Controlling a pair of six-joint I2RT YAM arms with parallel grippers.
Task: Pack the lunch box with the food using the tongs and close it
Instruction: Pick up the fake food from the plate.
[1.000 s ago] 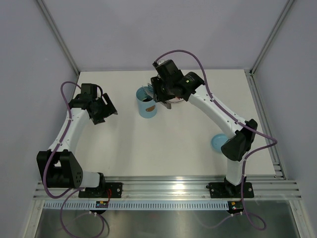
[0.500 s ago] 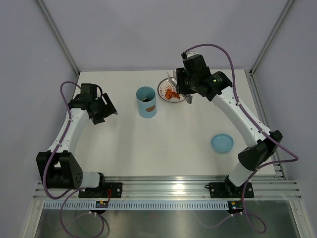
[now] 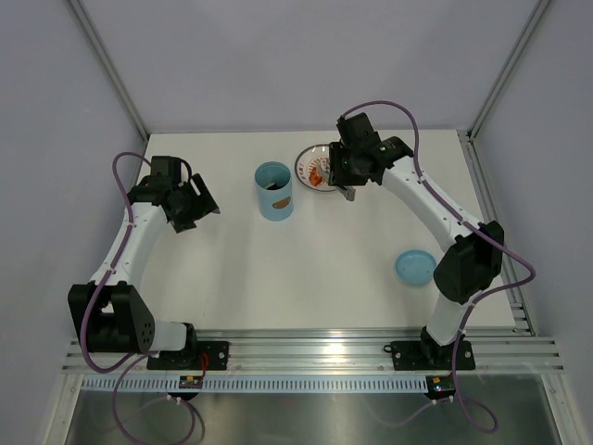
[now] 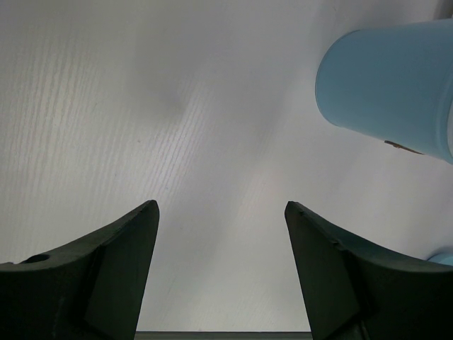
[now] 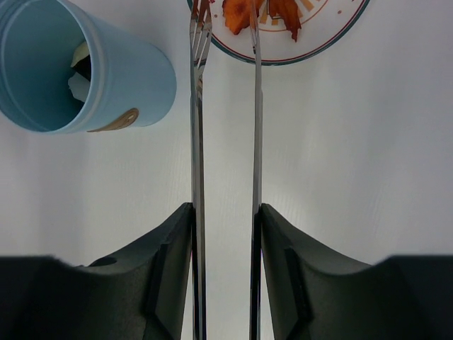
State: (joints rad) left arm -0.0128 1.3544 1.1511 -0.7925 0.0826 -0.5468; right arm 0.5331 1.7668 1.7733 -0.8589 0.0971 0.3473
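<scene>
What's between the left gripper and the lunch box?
Only bare tabletop separates the left gripper from the lunch box; the top view shows it, and the left wrist view agrees.

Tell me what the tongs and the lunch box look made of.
The tongs look like metal: thin silver arms, polished, with bright glints. The lunch box is probably plastic: smooth light-blue wall of uniform colour with a soft, even sheen.
</scene>
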